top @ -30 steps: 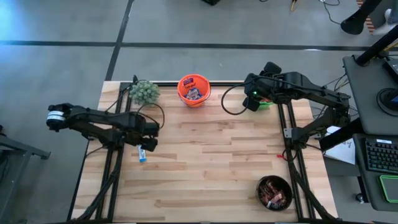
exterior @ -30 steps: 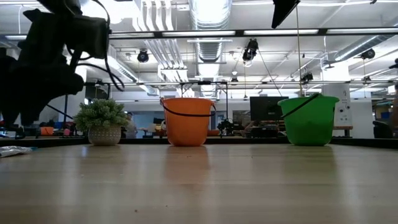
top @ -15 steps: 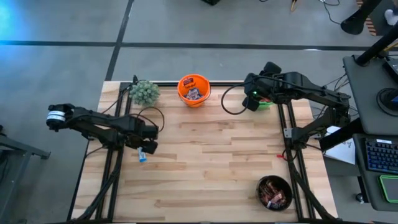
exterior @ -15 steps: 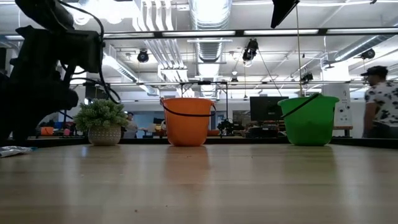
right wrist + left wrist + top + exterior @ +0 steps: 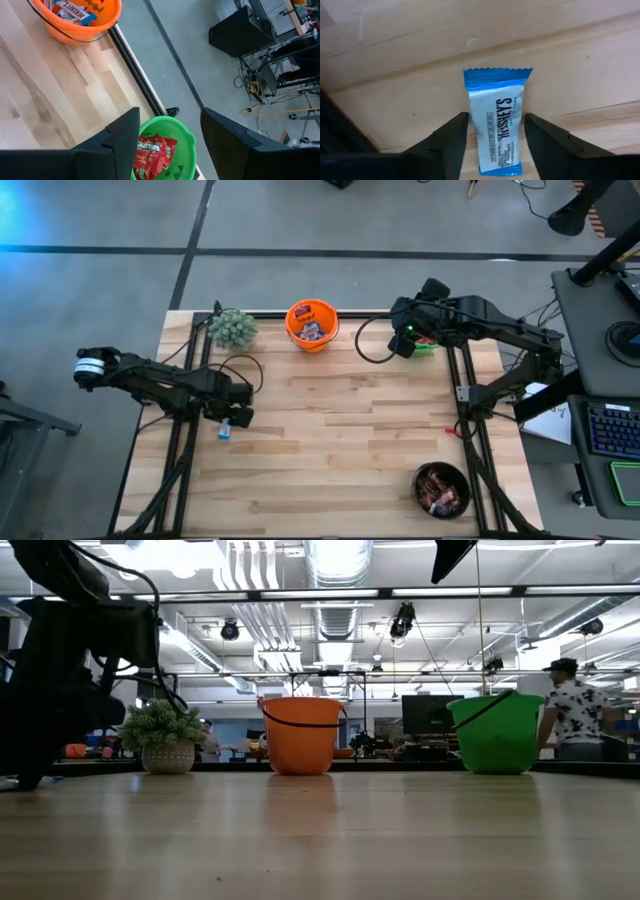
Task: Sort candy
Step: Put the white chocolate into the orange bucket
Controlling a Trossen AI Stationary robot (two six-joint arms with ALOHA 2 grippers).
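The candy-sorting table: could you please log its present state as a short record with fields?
left claw: open, straddling a blue-and-white Hershey's bar lying flat on the table
right claw: open, empty, above the green bucket
green bucket contents: red Skittles packets
orange bucket: holds blue-and-white bars
dark bowl: unsorted candy, near right corner
plant: far left corner, beside the orange bucket
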